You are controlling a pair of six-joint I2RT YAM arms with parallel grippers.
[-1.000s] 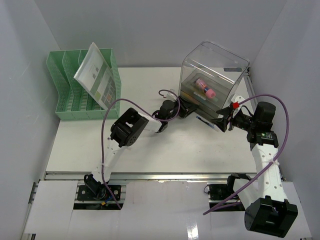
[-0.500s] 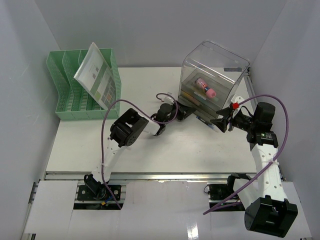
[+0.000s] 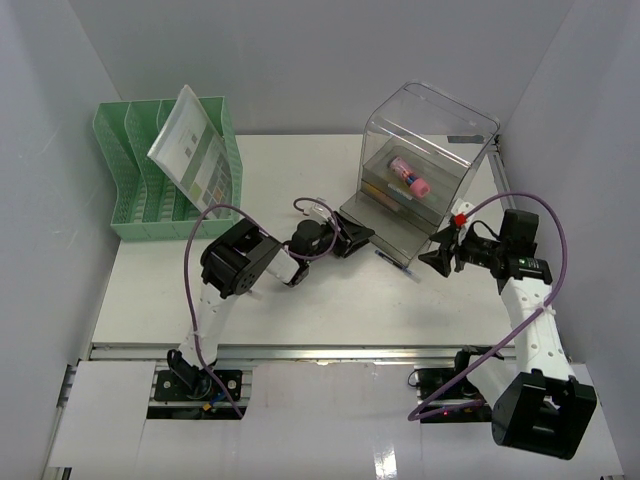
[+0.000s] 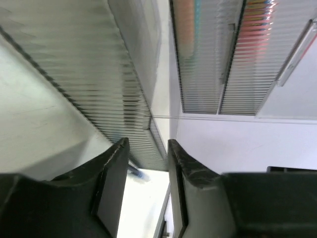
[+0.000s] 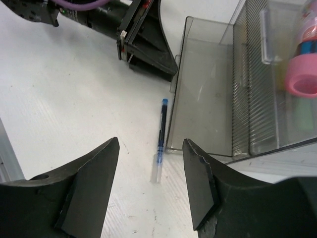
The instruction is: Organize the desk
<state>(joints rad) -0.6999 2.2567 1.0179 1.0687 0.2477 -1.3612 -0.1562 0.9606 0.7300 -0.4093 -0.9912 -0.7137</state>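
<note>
So the right wrist view catches a blue pen (image 5: 160, 130) lying just beside the pulled-out drawer (image 5: 208, 99); from above it's only faint. Right gripper (image 5: 151, 144) hovers over it, jaws apart, empty. Left gripper (image 3: 355, 237), also apart, sits at the drawer front, which has come further out of the clear box (image 3: 430, 130). Counter (image 3: 300, 300) lies under everything, green rack (image 3: 130, 190) far left.

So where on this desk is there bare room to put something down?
The widest bare patch of the desk is the near strip along the front rail. Another lies at the back, between the green file rack and the clear drawer box. Crowded in front of the box: open drawer, pen, left tool, right tool.
</note>
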